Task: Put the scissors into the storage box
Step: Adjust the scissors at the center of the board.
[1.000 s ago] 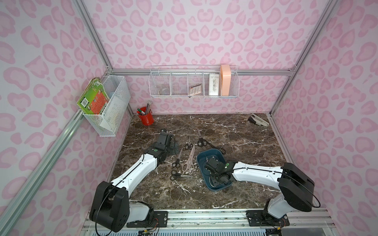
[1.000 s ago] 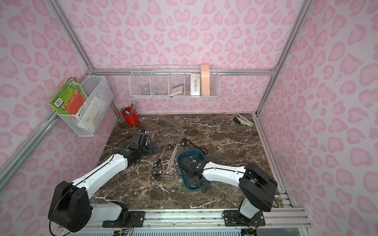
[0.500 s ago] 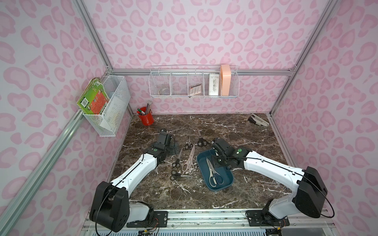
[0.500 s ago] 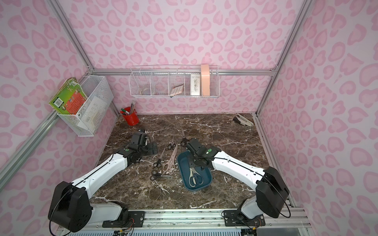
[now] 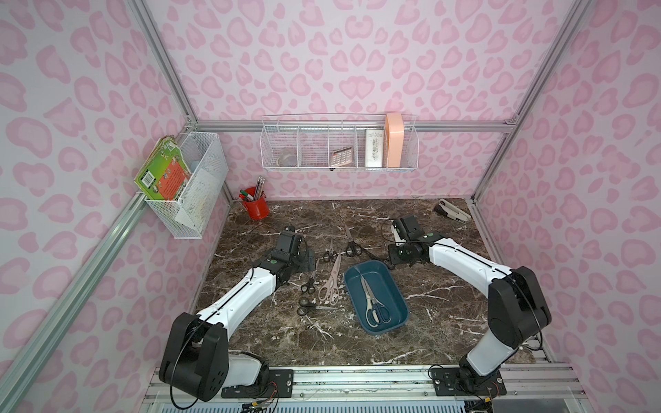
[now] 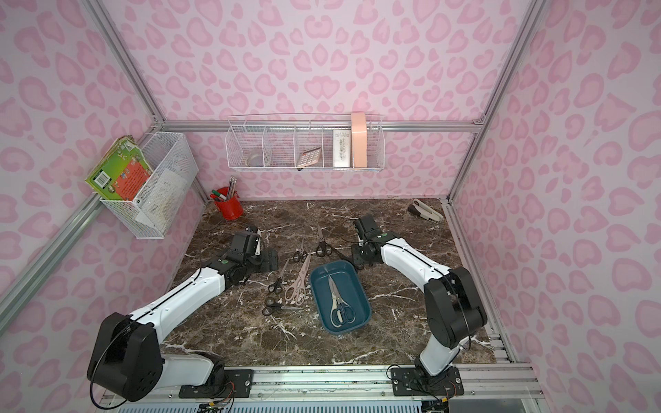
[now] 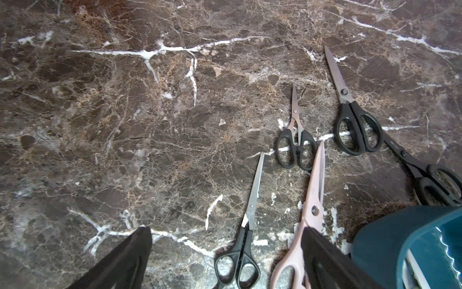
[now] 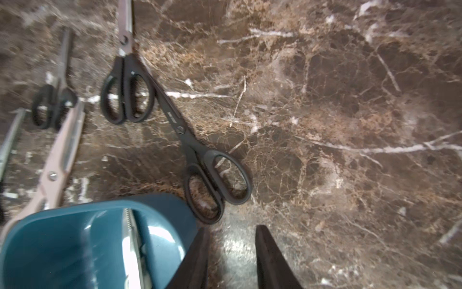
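Marble (image 5: 447,286); scissors (image 5: 370,298) lengthwise in storage box (image 5: 391,286)

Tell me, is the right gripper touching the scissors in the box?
Apart. The right wrist view shows the right gripper outside the box, whose wall stands between its fingers and the scissors.

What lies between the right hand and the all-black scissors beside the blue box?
Nothing but bare marble table separates the right hand from the handle loops of the all-black scissors, as the right wrist view shows.
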Available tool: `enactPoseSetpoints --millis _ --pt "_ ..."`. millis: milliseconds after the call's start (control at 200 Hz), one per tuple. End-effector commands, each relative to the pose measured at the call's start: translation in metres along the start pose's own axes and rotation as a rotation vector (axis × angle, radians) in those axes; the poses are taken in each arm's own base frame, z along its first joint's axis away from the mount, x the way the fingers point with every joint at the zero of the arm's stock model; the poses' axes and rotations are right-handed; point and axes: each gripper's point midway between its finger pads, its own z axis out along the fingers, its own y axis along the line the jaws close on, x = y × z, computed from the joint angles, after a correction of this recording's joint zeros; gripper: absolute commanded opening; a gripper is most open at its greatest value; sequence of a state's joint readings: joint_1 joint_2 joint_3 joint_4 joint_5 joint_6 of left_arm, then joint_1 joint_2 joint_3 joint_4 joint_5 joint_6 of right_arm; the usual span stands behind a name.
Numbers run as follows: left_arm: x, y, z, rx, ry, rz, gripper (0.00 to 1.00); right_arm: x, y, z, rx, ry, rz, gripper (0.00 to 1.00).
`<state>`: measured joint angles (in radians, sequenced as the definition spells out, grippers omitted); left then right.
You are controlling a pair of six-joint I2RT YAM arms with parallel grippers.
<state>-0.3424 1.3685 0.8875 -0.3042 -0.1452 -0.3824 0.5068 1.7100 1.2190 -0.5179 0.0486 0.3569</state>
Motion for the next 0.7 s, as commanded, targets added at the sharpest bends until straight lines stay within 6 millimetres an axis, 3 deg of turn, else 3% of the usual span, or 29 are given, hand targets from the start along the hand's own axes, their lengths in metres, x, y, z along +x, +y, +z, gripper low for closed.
enactPoseSetpoints --millis 0,185,435,695 --pt "-0.001 -0.005 0.005 0.021 0.009 -0.004 0.98 -0.003 -0.01 0.015 0.03 -0.015 -0.033 0.3" --pt "-0.009 -0.009 0.01 0.01 0.027 -0.003 0.98 -0.002 -0.026 0.035 -0.002 -0.029 0.008 0.3" --pt "-0.022 -0.008 0.009 -0.021 0.02 -0.017 0.98 0.012 -0.01 0.054 -0.085 -0.004 -0.058 0.32" --pt "-0.021 -0.005 0.01 -0.041 0.026 -0.018 0.98 0.007 -0.018 0.074 -0.042 0.017 -0.055 0.31"
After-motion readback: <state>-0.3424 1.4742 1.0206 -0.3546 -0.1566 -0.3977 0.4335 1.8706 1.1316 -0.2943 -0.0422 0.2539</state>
